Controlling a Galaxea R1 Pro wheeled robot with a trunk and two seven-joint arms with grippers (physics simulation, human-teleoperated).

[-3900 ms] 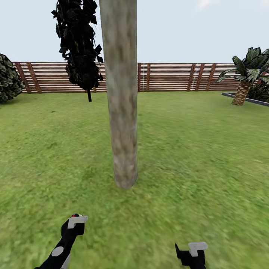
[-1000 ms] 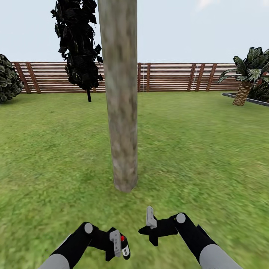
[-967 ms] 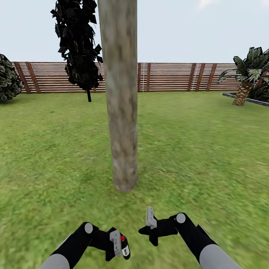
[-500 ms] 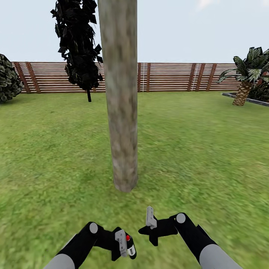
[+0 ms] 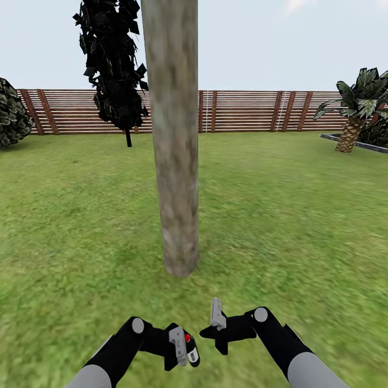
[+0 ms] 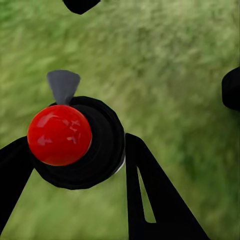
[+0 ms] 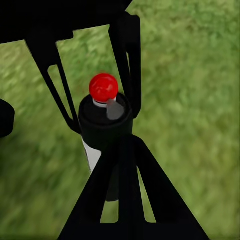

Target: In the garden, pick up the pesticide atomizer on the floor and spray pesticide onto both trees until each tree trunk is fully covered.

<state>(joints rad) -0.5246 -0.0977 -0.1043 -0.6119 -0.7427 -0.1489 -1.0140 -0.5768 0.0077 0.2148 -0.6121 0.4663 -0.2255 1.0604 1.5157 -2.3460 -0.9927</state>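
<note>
While the thick, pale grey-brown mottled tree trunk (image 5: 175, 134) rose from the green lawn (image 5: 296, 215) just ahead, the left gripper (image 5: 180, 347) held the small dark bottle-shaped pesticide atomizer (image 5: 188, 349) with its red round cap, its black fingers (image 6: 150, 200) clamped on either side of the bottle's body. The right gripper (image 5: 218, 326) hung just beside it, apart from the bottle; whether its jaws stood apart I could not tell. A brown slatted wooden fence (image 5: 242, 110) closed the lawn behind.
</note>
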